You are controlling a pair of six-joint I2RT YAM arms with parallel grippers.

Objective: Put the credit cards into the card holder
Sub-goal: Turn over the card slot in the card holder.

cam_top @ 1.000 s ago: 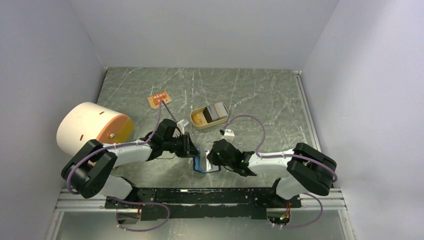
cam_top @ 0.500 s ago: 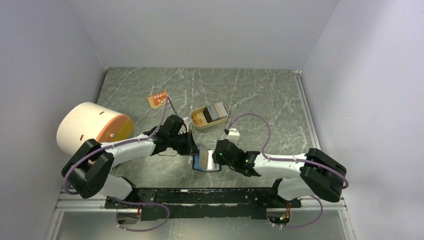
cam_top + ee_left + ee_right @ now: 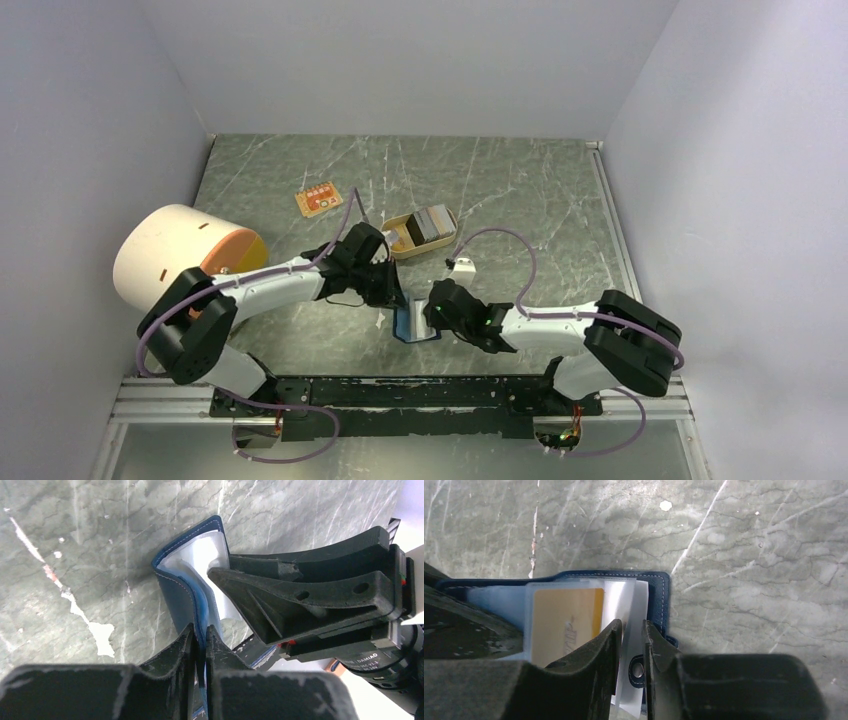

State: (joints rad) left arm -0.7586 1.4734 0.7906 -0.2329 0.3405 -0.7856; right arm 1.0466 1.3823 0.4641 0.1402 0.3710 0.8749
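The card holder, navy outside and light blue inside, stands partly open on the table between both grippers. My left gripper is shut on its near navy flap, fingertips together at the gripper's point. My right gripper closes from the other side on a thin white leaf inside the holder; card or sleeve, I cannot tell. A yellow card sits in a clear pocket. The grey and white credit cards lie stacked in the tan tray.
A small orange board lies at the back left. A large white cylinder with an orange end stands at the left by my left arm. The right arm's cable loops over the table behind the holder.
My left gripper has barely moved, with the flap in it. The holder now stands narrower and more upright. The right gripper has stayed at the holder.
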